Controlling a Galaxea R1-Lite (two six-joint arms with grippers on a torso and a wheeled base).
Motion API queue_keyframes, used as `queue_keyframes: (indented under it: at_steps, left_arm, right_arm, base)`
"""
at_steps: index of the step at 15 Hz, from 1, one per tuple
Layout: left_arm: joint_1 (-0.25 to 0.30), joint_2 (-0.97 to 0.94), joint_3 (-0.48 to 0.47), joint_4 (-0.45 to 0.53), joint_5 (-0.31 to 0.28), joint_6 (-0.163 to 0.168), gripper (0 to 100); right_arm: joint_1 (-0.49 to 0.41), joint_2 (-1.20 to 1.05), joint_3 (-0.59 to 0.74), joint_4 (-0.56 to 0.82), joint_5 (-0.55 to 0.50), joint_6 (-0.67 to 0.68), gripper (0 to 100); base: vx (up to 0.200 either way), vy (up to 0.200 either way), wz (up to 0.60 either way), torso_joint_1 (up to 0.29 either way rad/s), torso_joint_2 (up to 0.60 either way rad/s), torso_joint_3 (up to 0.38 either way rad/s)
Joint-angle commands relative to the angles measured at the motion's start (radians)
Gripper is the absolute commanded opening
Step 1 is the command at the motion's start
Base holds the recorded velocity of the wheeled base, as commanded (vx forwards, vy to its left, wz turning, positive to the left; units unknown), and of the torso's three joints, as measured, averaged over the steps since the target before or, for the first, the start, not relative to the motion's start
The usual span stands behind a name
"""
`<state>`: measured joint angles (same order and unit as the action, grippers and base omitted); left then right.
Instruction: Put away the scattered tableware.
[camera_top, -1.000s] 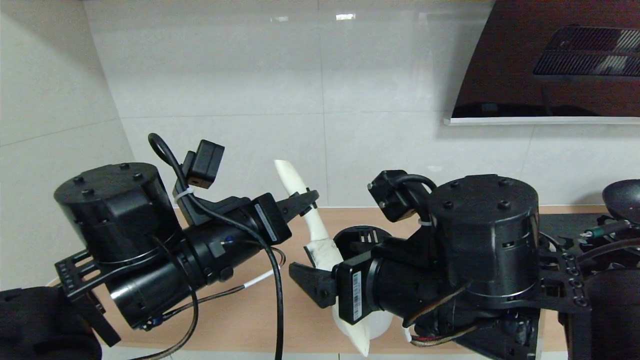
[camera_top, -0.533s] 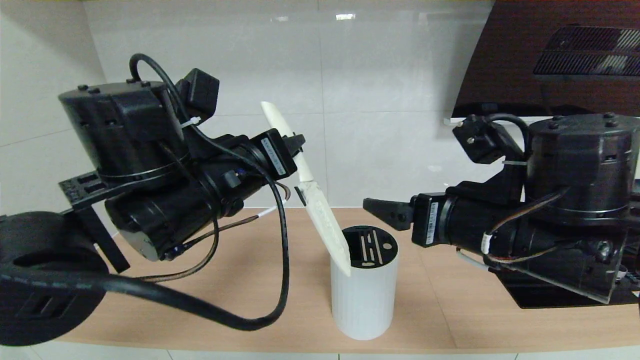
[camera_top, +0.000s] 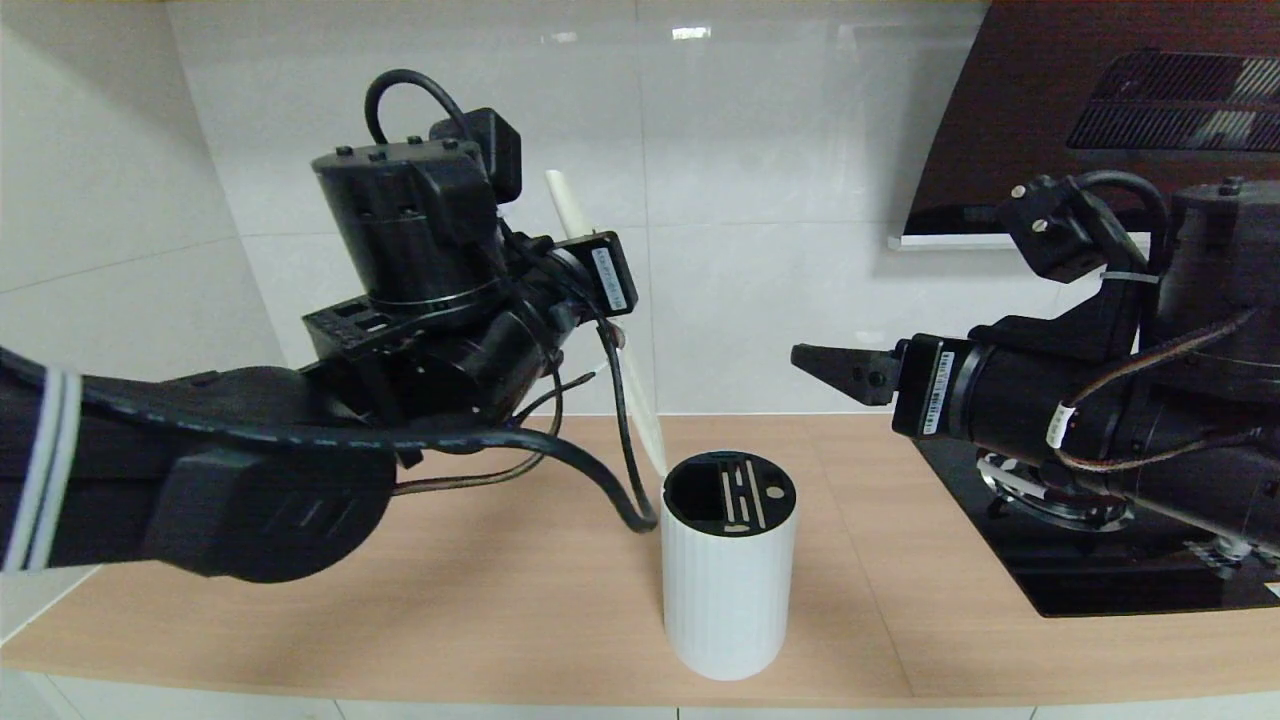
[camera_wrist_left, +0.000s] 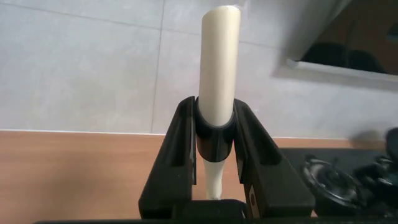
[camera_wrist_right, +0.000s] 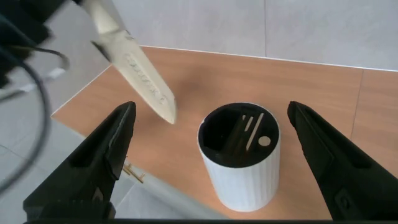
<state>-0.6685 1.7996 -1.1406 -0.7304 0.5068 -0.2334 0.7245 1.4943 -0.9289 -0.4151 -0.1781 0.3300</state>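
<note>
The left gripper (camera_wrist_left: 215, 127) clenched the knife (camera_wrist_left: 219, 56) by its handle, blade tip near the holder (camera_top: 728, 590). The right gripper (camera_wrist_right: 211, 112) gaped open.

place: kitchen | tiled wall (camera_top: 780, 150) | range hood (camera_top: 1000, 120) | hob (camera_top: 1100, 578) | wooden counter (camera_top: 450, 600)

The left arm (camera_top: 200, 470) comes in from the left side and bends upward. Its wrist sits high, and the left end effector (camera_top: 597, 240) points away from the robot. Its two fingers (camera_wrist_left: 183, 143) are pressed tight on the handle of a white knife (camera_wrist_left: 219, 56), and the blade hangs down. The right arm (camera_top: 1100, 400) comes in from the right side and lies about flat. The right end effector (camera_top: 835, 368) points to the left. Its two fingers (camera_wrist_right: 106, 155) are spread wide apart and hold nothing.
</note>
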Motion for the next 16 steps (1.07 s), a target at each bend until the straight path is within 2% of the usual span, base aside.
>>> queue_keyframes:
  at_steps: [1, 2, 3, 5, 6, 7, 10, 16]
  left_arm:
    - [-0.028, 0.099, -0.001, -0.078, 0.036, 0.026, 0]
    - [-0.037, 0.13, -0.001, -0.132, 0.061, 0.045, 0]
    - [-0.043, 0.182, 0.001, -0.241, 0.105, 0.101, 0]
    - [-0.045, 0.215, 0.012, -0.363, 0.137, 0.18, 0]
    - [-0.045, 0.215, 0.012, -0.363, 0.137, 0.18, 0]
    - [-0.059, 0.213, 0.038, -0.412, 0.139, 0.217, 0]
    - [-0.109, 0.208, 0.071, -0.425, 0.139, 0.223, 0]
    - [-0.128, 0.219, 0.073, -0.426, 0.139, 0.215, 0]
  right_arm:
    - [-0.002, 0.011, 0.001, -0.002, 0.0, 0.0, 100]
    - [-0.002, 0.011, 0.001, -0.001, 0.0, 0.0, 100]
    - [-0.002, 0.014, 0.001, -0.002, 0.0, 0.0, 100]
    - [-0.003, 0.023, 0.001, -0.002, 0.0, 0.0, 100]
    - [-0.003, 0.023, 0.001, -0.002, 0.0, 0.0, 100]
    - [-0.01, 0.031, 0.002, -0.002, 0.0, 0.0, 100]
    - [-0.01, 0.035, 0.001, -0.002, 0.0, 0.0, 100]
    - [-0.01, 0.038, 0.001, -0.002, 0.0, 0.001, 100]
  base:
    - [0.0, 0.0, 0.0, 0.0, 0.0, 0.0]
    - [0.0, 0.0, 0.0, 0.0, 0.0, 0.0]
    - [0.0, 0.0, 0.0, 0.0, 0.0, 0.0]
    - [0.0, 0.0, 0.0, 0.0, 0.0, 0.0]
    - [0.0, 0.0, 0.0, 0.0, 0.0, 0.0]
    - [0.0, 0.0, 0.0, 0.0, 0.0, 0.0]
    - [0.0, 0.0, 0.0, 0.0, 0.0, 0.0]
    - [0.0, 0.0, 0.0, 0.0, 0.0, 0.0]
